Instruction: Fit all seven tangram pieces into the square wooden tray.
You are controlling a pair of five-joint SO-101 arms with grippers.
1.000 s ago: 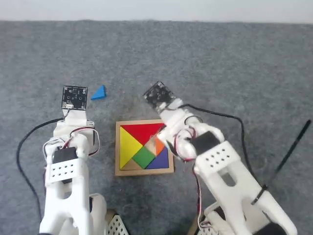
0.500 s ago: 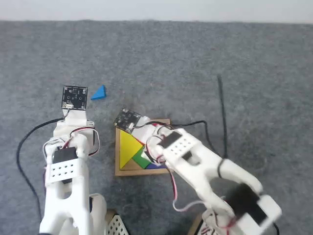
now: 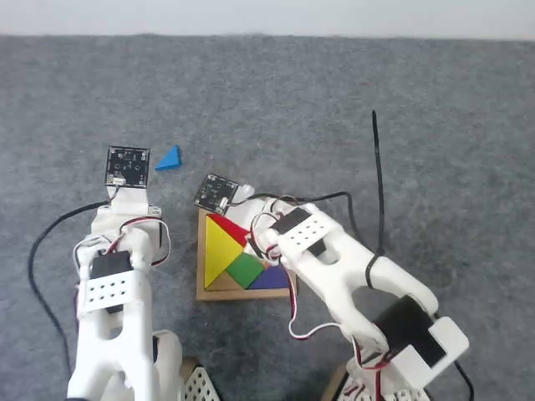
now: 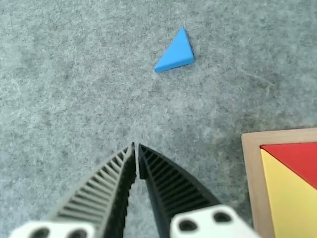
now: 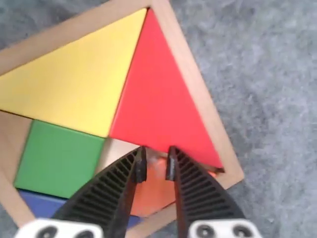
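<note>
Evidently the filling step is nearing its end: the blue triangle is lying loose on the desk, well apart from the tray. The left tool, pinched together and empty, is hovering near it; next it needs opening and lowering. The right tool, narrowly parted and empty, is down at the orange piece inside the tray.

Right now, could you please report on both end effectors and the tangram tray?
Left end effector shut, empty, near blue triangle. Right end effector slightly open down at tray. Blue triangle on carpet, outside tray.
</note>
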